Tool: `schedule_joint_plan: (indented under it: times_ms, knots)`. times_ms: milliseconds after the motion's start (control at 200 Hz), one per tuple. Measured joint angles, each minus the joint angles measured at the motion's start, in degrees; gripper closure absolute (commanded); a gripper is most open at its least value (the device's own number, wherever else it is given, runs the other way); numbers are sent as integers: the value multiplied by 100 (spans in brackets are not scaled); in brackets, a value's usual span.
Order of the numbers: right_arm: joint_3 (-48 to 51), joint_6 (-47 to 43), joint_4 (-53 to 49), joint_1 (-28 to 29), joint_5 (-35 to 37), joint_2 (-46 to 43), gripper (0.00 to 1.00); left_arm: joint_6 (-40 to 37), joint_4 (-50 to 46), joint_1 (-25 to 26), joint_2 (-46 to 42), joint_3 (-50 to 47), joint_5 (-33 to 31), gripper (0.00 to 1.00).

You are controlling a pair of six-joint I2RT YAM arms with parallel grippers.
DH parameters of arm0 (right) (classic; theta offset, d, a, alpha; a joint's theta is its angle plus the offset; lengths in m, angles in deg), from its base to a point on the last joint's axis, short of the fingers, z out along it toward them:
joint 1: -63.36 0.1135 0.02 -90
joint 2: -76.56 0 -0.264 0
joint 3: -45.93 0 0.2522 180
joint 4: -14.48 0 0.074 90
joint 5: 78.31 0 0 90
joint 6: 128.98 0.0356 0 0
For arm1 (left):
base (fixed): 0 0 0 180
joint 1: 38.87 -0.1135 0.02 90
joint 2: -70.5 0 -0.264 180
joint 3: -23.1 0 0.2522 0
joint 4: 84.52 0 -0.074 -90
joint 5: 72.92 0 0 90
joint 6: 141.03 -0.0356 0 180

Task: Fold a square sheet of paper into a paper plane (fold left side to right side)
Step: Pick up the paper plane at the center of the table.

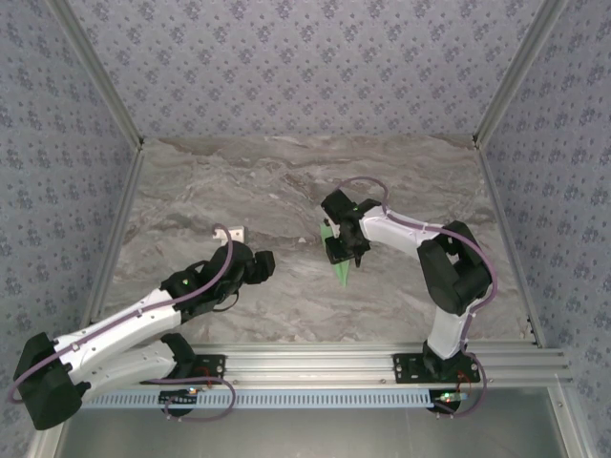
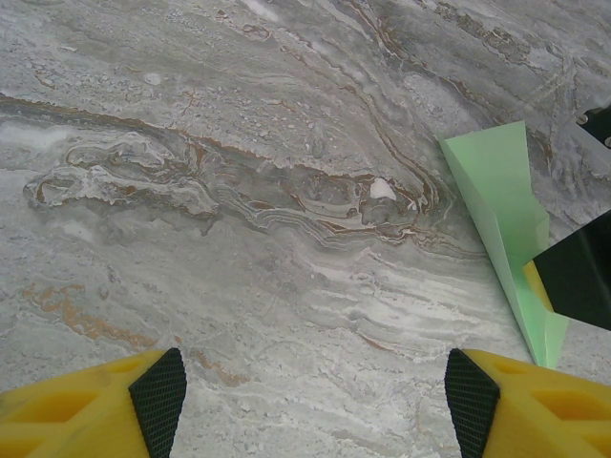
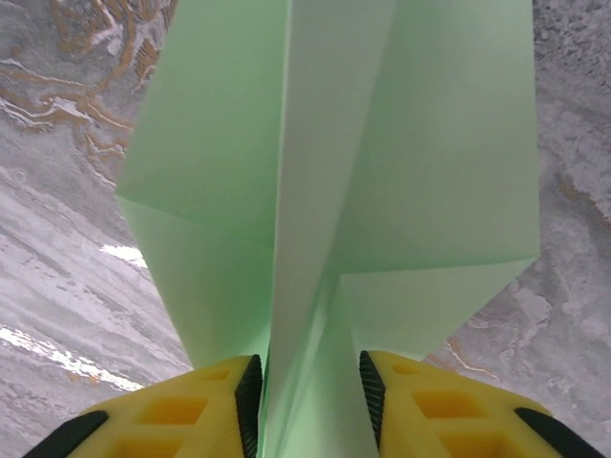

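Top external: fixed high behind the arm bases, tilted down over the whole table (image 1: 286,181); a far view, bases at 6 o'clock.
Left wrist: low over the marble, left gripper (image 2: 315,401) at 6 o'clock of its frame, facing across the tabletop with the paper plane (image 2: 496,210) at 3 o'clock.
Right wrist: very close, looking along the plane past the right gripper (image 3: 305,391) at 6 o'clock.
Shared: the plane sits in all three views, though from above it is small and perhaps partly covered.
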Motion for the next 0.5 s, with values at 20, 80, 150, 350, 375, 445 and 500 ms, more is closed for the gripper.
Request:
schedule_joint_plan:
  times_ms: [20,80,150,350,375,445,500]
  knots:
    - [0,-2,4,2,-7,0,69,0,0,0,0,0,0,25]
    - [0,-2,11,9,-11,11,69,0,0,0,0,0,0,25]
    - [0,0,15,17,-11,50,70,0,0,0,0,0,0,25]
    - [0,68,35,35,-11,234,75,0,0,0,2,0,0,25]
    - [0,94,46,35,-11,254,75,0,0,0,2,2,0,25]
    - [0,131,85,35,-11,319,76,0,0,0,2,2,0,25]
    - [0,153,107,35,-11,374,78,0,0,0,2,0,0,25]
